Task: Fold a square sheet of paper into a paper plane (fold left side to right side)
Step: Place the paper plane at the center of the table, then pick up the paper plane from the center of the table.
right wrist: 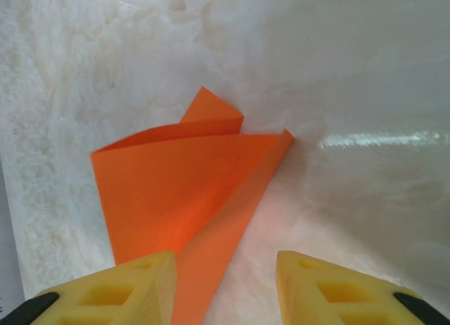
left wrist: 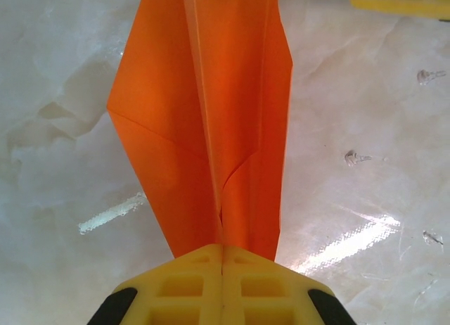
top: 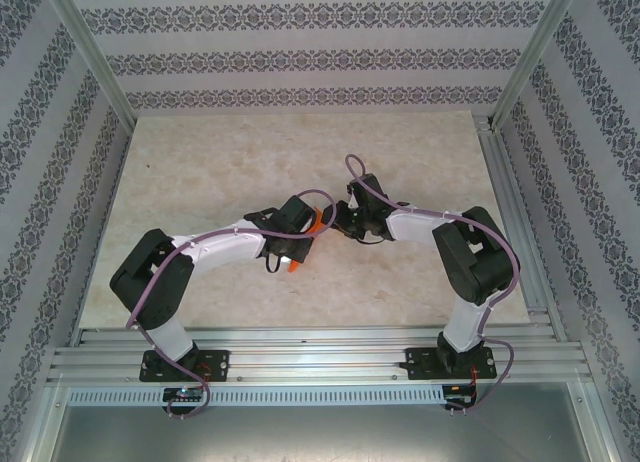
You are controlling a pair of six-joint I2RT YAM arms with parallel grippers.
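Observation:
The orange paper (left wrist: 211, 114) is folded into a long pointed shape with a centre crease. It rises out of my left gripper (left wrist: 222, 258), whose yellow fingers are shut on its lower end. In the right wrist view the paper (right wrist: 176, 184) shows as a curled, folded sheet on the table. One edge runs down beside the left finger (right wrist: 126, 286) of my right gripper (right wrist: 225, 286), which is open. From above, the two grippers (top: 303, 228) (top: 345, 217) meet at mid-table with the paper (top: 316, 222) between them.
The pale marble table top (top: 200, 182) extends all round the arms. Aluminium rails (top: 520, 222) run along its right side and front, with patterned walls behind. Small shiny spots (left wrist: 355, 157) mark the surface near the paper.

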